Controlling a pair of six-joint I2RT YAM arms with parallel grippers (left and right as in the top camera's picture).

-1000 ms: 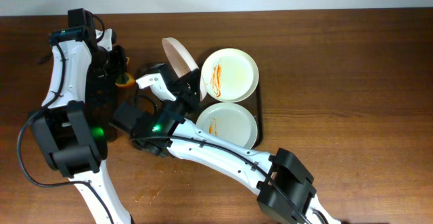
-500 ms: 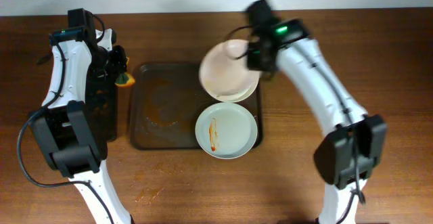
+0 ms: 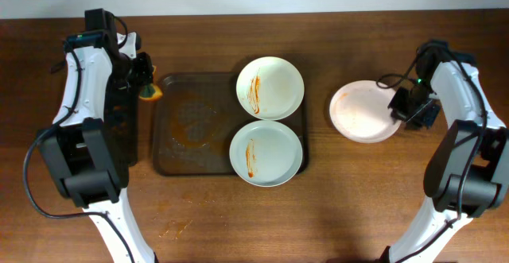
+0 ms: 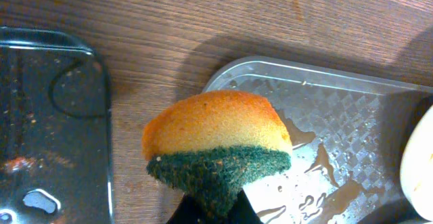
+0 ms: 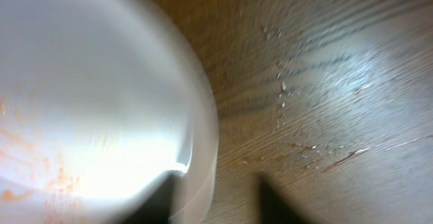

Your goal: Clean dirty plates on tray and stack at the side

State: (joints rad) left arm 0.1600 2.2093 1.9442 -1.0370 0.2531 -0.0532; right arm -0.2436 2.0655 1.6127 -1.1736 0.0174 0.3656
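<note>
The brown-grey tray [image 3: 187,128] lies at the table's middle. Two dirty plates rest on its right half, one at the back [image 3: 270,87] and one at the front [image 3: 266,152], each with an orange-red streak. A third plate [image 3: 362,112] lies on the table right of the tray, with faint orange traces. My right gripper [image 3: 403,104] is at its right rim. In the right wrist view the jaws [image 5: 216,204] straddle the rim [image 5: 196,143] with a gap, open. My left gripper [image 3: 143,76] is shut on an orange and green sponge [image 3: 149,94] by the tray's back left corner [image 4: 325,109].
A narrow black tray [image 3: 121,124] lies left of the big tray, under my left arm, and shows in the left wrist view [image 4: 54,116]. The big tray's left half is wet with smears. Water drops lie on the wood [image 5: 291,82] right of the third plate.
My right arm has carried the third plate from above the tray's back right to the table on the right and set it down. The left arm with the sponge has barely moved.
</note>
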